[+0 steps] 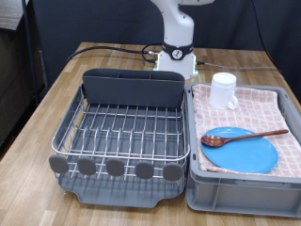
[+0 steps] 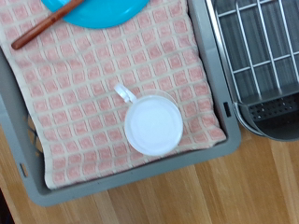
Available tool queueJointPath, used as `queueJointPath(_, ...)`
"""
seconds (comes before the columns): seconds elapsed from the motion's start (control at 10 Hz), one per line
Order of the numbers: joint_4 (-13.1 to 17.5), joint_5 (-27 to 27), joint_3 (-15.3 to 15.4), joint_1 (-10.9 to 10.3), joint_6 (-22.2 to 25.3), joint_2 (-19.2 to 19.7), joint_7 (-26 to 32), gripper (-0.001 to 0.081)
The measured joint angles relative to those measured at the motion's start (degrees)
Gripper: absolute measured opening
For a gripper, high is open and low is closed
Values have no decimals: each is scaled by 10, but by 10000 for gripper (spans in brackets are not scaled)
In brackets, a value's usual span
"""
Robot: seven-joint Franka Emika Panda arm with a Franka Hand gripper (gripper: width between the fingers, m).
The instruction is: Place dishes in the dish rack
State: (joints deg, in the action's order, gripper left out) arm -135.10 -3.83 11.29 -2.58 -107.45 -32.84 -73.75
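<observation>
In tub [image 1: 202, 193], cup [image 1: 224, 89], plate [image 1: 241, 149], spoon [image 1: 243, 137]

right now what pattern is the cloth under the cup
Pink and white checks on the cloth, clearest in the wrist view, beneath the white cup.

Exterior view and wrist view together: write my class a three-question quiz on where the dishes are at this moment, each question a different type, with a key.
1. True or false: the white cup already stands in the dish rack.
2. What rests on the blue plate? A) a fork B) the wooden spoon C) a sponge
3. Fill in: the cup stands upside down on the pink checked ____ lining the grey tub.

Key: 1 false; 2 B; 3 cloth. The gripper shows in neither view.
</observation>
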Motion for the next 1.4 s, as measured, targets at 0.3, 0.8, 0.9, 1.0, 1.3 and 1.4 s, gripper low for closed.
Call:
queueJointPath(0.3,-4,-2,38,10,-85,46,-123,802)
queueJointPath(0.8,64,34,76,20,-129,172,-221,802)
queueJointPath(0.9,63,33,75,20,-129,171,-221,802)
queueJointPath(1.0,63,32,76,20,-127,172,-232,802)
queueJointPath(1.3,81,44,88,20,-130,208,-308,802)
queueJointPath(1.4,92,64,95,20,-132,224,-346,802)
